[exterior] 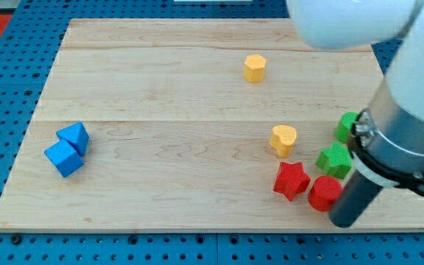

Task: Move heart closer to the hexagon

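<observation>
Pale wooden board (160,88) of glued planks, lying on a blue perforated table (6,110). Contents, from the view's left to the view's right:

- Two blue blocks of angular shape, a lower blue block (64,158) and an upper blue block (73,137), touching, near the left edge; well apart from all else.
- Yellow hexagon block (255,68), alone toward the view's top, right of centre.
- Yellow heart block (283,139), the task's thing, lower on the board, almost straight below the hexagon, clear wood between them.
- Red star block (291,179), just below the heart, near it.
- Red rounded block (324,193), partly hidden by the rod; its shape is a cylinder.
- Green star-like block (335,160), beside the reds.
- Second green block (347,126), further right, half hidden by the arm.
- My tip (343,218): dark rod end, at the lower right, against or just beside the red rounded block; whether it touches cannot be told. It has no jaws and holds nothing.

Risks, as judged: the tip sits behind the red and green cluster, so a direct line to the heart would plough those blocks along. An off-centre push on the rounded lobes could spin the heart aside rather than send it up toward the hexagon.
</observation>
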### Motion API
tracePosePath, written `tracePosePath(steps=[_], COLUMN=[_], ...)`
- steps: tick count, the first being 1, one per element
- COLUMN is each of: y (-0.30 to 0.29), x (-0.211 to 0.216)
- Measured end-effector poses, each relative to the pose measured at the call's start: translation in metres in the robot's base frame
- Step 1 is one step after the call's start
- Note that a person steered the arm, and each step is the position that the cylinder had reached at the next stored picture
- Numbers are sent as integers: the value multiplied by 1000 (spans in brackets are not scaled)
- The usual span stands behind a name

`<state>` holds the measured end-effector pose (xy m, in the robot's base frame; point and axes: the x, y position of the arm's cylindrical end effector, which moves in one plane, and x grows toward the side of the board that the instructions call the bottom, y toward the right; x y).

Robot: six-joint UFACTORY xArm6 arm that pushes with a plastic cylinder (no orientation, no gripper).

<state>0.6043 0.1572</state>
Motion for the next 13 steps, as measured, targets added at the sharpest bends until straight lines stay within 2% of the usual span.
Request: tracePosePath(steps=[1, 3, 4, 5, 6, 8, 9, 10, 11, 12, 13], y=[6, -58, -48, -56, -91, -95, -115, -97, -45, -28, -50], x=[-22, -54, -63, -91, -129, -187, -156, -135, -173, -192, -229])
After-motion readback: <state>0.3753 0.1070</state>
